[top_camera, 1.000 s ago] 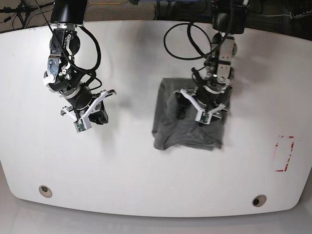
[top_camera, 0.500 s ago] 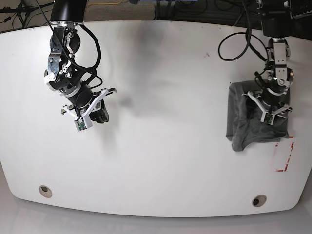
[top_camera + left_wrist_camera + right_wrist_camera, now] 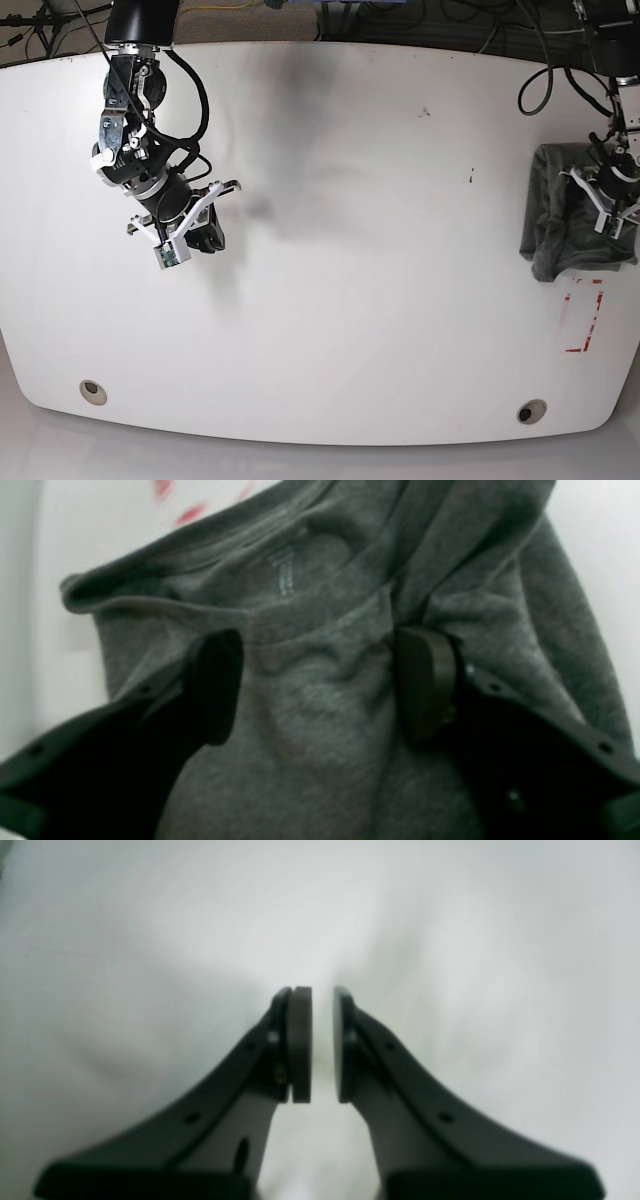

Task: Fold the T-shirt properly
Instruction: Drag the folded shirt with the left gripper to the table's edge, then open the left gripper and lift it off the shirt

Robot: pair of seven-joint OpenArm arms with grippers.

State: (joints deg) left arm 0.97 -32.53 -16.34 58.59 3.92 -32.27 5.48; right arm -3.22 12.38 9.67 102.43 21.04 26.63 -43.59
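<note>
The white table [image 3: 330, 330] carried the folded heather-grey knit T-shirt [image 3: 560, 235] at its right edge; the left gripper's fingers [image 3: 215, 685] stood spread, pressing into its cloth, while the right gripper [image 3: 322, 1045], over the table's left side, was nearly clenched, empty.

We see T-shirt [image 3: 320, 760]: soft heather-grey knit cloth, matt, ribbed collar. Table [image 3: 350, 300]: smooth white, faint sheen. Gripper pads [image 3: 300, 1045]: dark, matt, perhaps rubber; view blurred.

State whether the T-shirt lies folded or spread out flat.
Folded. The T-shirt is a compact, layered bundle near the table's edge; the left wrist view shows doubled cloth and the collar between the left gripper's pads.
</note>
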